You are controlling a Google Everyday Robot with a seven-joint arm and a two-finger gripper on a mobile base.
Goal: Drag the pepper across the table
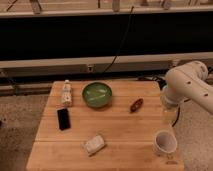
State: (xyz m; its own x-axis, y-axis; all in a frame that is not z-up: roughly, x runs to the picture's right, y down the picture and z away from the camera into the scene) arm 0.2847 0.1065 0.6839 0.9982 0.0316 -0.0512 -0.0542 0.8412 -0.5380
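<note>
On the light wooden worktop (120,131), from the left: a white bottle (66,93) on its side near the back-left corner. At its six o'clock, a black phone (63,119) flat on the planks. Further in and toward the front edge, a crumpled pale packet (94,144). At the back centre, a green bowl (97,94), upright.

At the bowl's four o'clock, near but not touching: the pepper (136,104), small, dark red-brown, flat on the wood. Long axis from about seven o'clock to one o'clock.

Near the front-right corner, a white cup (164,142), upright, well apart from the pepper at its five o'clock.

At the right edge, the robot's white arm (187,82), bent down over the worktop's side. Claw (169,106) taken to be at the arm's lower end, by that edge; impossible to tell how wide it stands or whether anything is in it.

Key relation: pepper at roughly nine o'clock from the claw, near, with bare wood between. Only one arm, and that on the pepper's side.

Room to move, as judged: bowl in the way toward ten o'clock, back edge near at twelve, right edge close at three. Widest bare run toward six and seven o'clock, between packet and cup. Risk: a roll off-line if pushed across its taper.
</note>
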